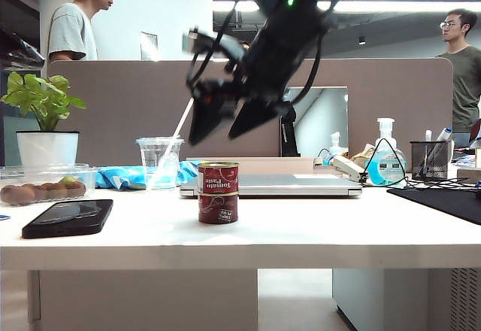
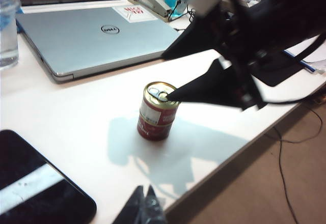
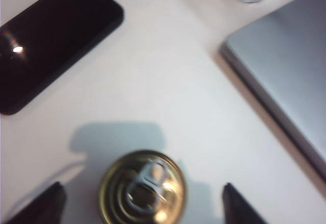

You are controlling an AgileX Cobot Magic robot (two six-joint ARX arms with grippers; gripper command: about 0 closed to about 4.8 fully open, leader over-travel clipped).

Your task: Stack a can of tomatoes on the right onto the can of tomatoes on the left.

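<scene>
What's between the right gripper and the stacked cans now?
Nothing. In the exterior view the open right gripper hangs above the top can with only air between; the right wrist view shows the lid clear between the fingertips.

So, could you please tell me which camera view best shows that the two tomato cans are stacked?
The exterior view: side-on, the upper can sits squarely on the lower can. The left wrist view shows the stack obliquely; the right wrist view shows only the top lid.
</scene>
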